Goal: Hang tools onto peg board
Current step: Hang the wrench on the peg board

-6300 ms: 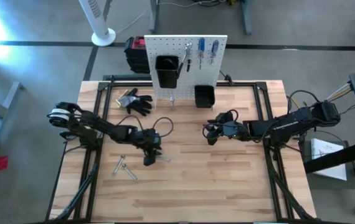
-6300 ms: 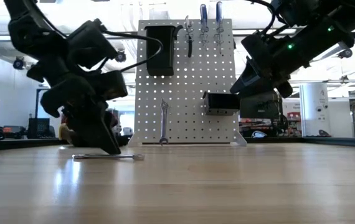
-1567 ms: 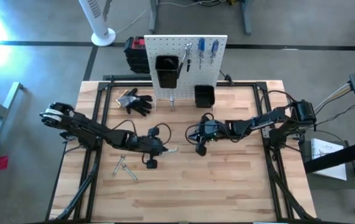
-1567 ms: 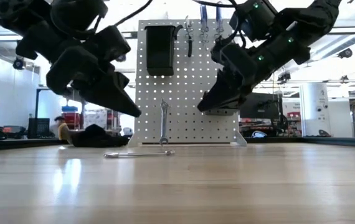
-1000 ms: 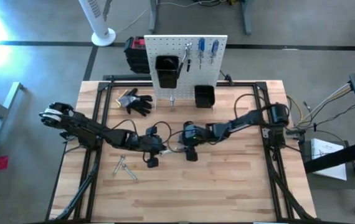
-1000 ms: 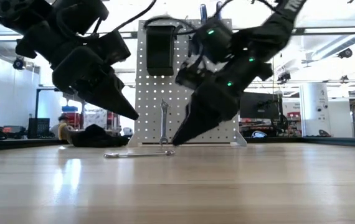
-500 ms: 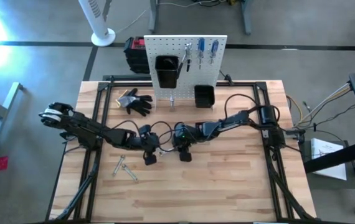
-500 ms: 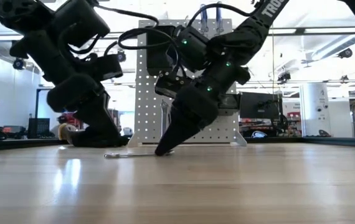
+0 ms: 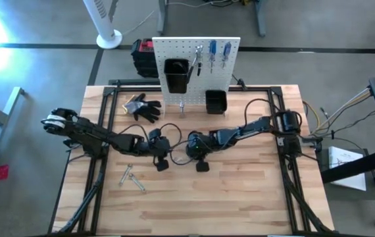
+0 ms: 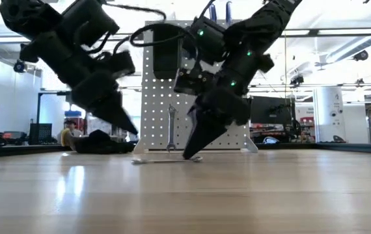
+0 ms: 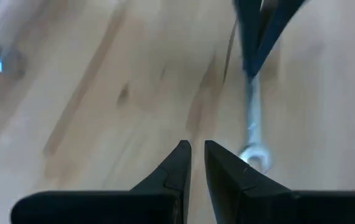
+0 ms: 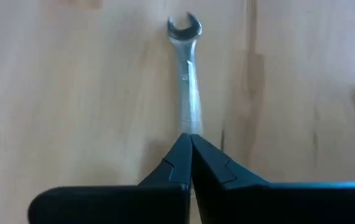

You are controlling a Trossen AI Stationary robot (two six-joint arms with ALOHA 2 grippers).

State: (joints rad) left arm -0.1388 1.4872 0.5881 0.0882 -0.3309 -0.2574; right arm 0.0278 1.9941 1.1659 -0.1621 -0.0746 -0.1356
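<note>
Light wood table (image 9: 240, 197), approx. rectangular; largest item. Landmark for all entries: peg board.

White peg board (image 9: 194, 49), upright at table's far edge. Carries two black bins (image 9: 176, 74), pliers and two blue-handled screwdrivers (image 9: 226, 52) along its top, one wrench (image 10: 170, 128) hung low on its face.

Black work gloves (image 9: 145, 107): on table, just left of peg board's foot.

Right end effector (image 9: 189, 154): reached in front of peg board, tip down at table. A sec ago it was wide open and coming in; now shut just above one end of a slim silver wrench (image 12: 186, 74), which lies flat on the wood (right wrist view shows fingers meeting over the shank). Judgement: grasp not yet made, opening and closing on the wrench comes next.

Left end effector (image 9: 168, 157): beside the same wrench's other end, well in front of peg board. Nearly closed, narrow gap, nothing between the fingers.

Two more small tools (image 9: 131, 177): on table, front-left of peg board, not yet hung.
</note>
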